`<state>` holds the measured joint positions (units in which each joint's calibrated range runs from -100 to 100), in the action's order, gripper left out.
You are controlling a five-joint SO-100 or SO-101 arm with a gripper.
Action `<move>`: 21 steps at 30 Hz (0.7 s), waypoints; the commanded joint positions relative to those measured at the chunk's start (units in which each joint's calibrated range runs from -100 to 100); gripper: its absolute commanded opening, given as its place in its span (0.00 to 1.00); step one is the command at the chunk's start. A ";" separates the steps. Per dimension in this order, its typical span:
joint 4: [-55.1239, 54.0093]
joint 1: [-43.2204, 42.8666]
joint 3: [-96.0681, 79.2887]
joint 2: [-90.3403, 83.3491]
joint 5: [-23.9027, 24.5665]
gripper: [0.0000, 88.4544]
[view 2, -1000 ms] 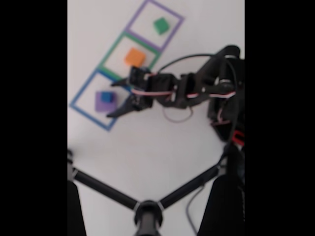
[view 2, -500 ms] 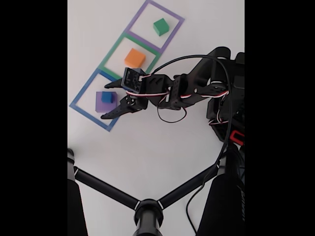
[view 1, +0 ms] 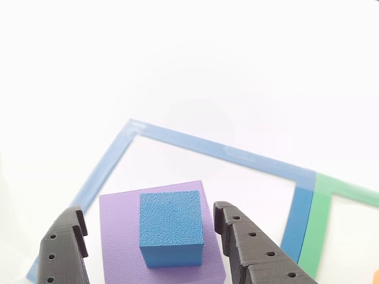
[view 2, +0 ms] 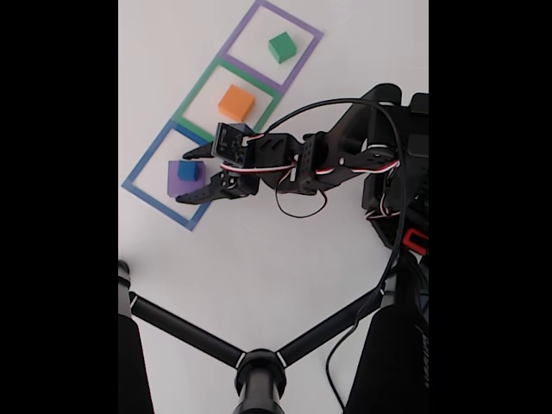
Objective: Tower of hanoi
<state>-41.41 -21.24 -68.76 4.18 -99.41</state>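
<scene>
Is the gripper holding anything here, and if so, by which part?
Nothing is held. The gripper is open, its fingers either side of the blue cube atop the purple block, with gaps showing.

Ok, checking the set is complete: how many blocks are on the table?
4: blue cube atop the purple block in the blue outline, orange block in the green outline, green block in the purple outline.

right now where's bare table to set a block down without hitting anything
Most room: the white table between the blue outline and the tripod legs. Some bare floor surrounds the orange block and green block inside their outlines. Crowded: the blue outline, where the open hand straddles the blue cube stacked on the purple block.
</scene>
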 commanded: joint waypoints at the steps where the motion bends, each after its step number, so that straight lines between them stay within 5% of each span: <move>1: -1.50 -0.81 1.30 -0.26 -0.59 0.23; 21: -1.42 -1.67 0.76 -0.18 -0.59 0.12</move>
<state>-41.41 -22.23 -68.76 4.18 -99.41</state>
